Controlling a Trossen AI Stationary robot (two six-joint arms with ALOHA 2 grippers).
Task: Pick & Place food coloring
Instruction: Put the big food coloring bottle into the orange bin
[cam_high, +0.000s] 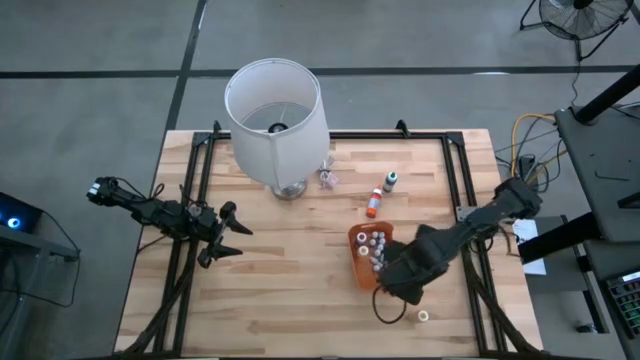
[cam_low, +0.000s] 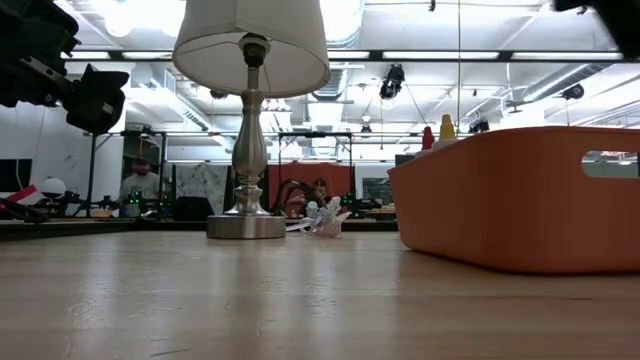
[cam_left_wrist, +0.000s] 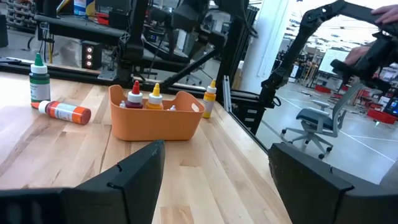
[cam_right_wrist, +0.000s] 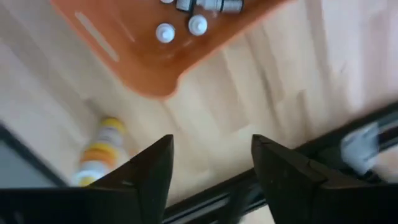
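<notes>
Right pincer (cam_right_wrist: 211, 163): released, nothing grasped, held over the tray's (cam_high: 357, 262) near edge. Bottles (cam_high: 376, 246) stored in tray ahead; yellow-capped bottle (cam_right_wrist: 99, 152) standing beside the pincer. Left pincer (cam_high: 226, 232) parked open. Risk: tray or loose bottle knocked by a low sweep.

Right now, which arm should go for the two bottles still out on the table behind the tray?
Right, probably. The right gripper hangs open, empty, over the orange tray, with the green-capped bottle and the lying orange bottle just beyond. The left gripper waits open across the table, past the lamp.
</notes>
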